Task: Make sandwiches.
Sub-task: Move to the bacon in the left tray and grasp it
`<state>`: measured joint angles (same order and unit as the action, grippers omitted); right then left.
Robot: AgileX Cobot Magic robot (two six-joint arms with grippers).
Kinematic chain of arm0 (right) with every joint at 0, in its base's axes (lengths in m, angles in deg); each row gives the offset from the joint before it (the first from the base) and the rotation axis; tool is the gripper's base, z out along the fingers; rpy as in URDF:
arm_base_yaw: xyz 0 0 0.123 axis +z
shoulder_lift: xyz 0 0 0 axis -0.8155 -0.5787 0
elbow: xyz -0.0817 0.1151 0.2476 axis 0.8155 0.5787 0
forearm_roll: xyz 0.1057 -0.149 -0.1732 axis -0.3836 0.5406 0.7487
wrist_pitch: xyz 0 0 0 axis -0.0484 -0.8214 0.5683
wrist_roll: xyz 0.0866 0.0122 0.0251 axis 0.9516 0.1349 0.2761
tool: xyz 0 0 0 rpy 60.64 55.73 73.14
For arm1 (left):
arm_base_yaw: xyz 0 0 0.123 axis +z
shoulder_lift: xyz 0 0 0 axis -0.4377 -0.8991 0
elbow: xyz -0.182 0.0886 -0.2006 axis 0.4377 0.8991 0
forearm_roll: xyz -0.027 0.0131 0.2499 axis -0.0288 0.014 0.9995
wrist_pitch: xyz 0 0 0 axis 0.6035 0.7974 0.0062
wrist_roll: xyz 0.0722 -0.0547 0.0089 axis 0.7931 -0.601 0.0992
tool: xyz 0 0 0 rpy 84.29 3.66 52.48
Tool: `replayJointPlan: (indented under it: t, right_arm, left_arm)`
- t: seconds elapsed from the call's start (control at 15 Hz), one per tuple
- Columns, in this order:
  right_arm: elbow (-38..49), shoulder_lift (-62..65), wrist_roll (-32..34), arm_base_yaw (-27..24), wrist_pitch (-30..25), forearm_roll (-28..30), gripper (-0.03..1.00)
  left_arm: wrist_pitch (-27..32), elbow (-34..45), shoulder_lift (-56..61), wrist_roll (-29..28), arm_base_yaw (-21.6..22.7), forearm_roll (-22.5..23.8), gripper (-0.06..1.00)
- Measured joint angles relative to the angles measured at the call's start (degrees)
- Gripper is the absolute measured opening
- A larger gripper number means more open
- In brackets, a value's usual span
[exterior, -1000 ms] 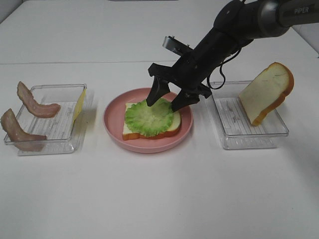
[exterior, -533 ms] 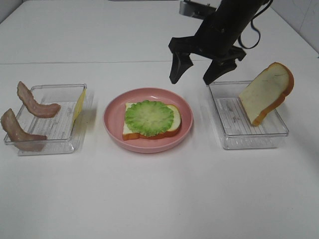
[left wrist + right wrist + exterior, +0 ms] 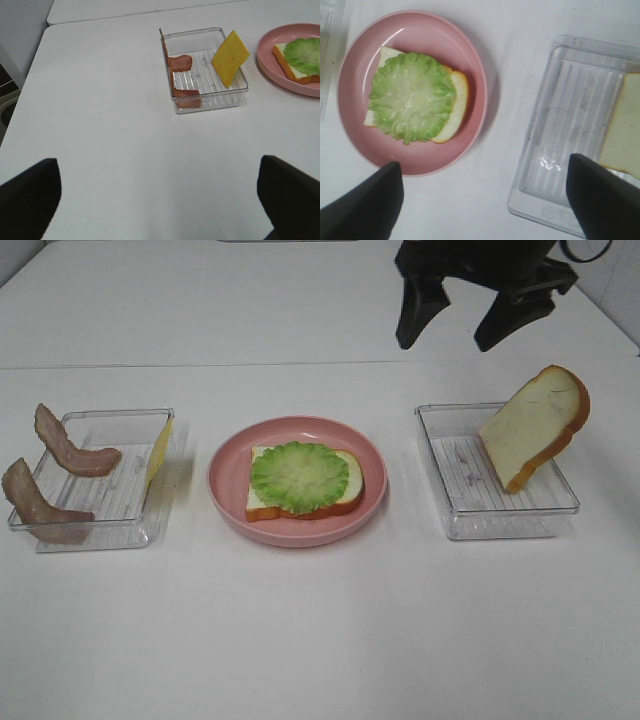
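On the pink plate (image 3: 225, 485) lies a bread slice (image 3: 352, 483) topped with ruffled green lettuce (image 3: 298, 476). My right gripper (image 3: 449, 340) hangs open and empty high above the table, behind the plate and the right tray; in its wrist view the lettuce (image 3: 410, 97) and bread (image 3: 459, 97) lie below the open right gripper (image 3: 484, 164). A second bread slice (image 3: 535, 425) leans on the right tray's far corner. Two bacon strips (image 3: 75, 452) (image 3: 40, 505) and a yellow cheese square (image 3: 158, 450) rest in the left tray. My left gripper (image 3: 157, 165) is open, well short of the cheese (image 3: 230, 57).
The clear left tray (image 3: 100, 495) and the clear right tray (image 3: 470, 490) flank the plate on a white table. In the left wrist view the left tray (image 3: 207, 87) sits beside the plate (image 3: 265, 55), with the table's edge off to one side.
My right gripper has lifted off the lettuce on the plate and moved up and back toward the right, its jaws spreading wider. The lettuce stays on the bread.
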<state>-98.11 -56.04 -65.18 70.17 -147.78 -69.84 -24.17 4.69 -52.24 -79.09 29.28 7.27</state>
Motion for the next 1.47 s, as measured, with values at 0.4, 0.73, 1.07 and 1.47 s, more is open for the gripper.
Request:
replayJointPlan:
  t: [0.4,0.73,1.07,1.47]
  right_arm:
    - [2.01,5.79,-0.34,-19.6,-5.96,4.47,0.85]
    - [21.77,25.15,-0.69,-19.94,-2.75,6.42,0.85]
    - [49.9,63.71,-2.58,-19.94,3.27,6.42,0.85]
    - [64.57,88.01,-3.38,-19.94,4.18,6.42,0.85]
  left_arm:
    - [0.0,0.0,0.0,0.0,0.0,0.57,0.99]
    - [0.0,0.0,0.0,0.0,0.0,0.63,0.99]
    - [0.0,0.0,0.0,0.0,0.0,0.63,0.99]
    - [0.0,0.0,0.0,0.0,0.0,0.63,0.99]
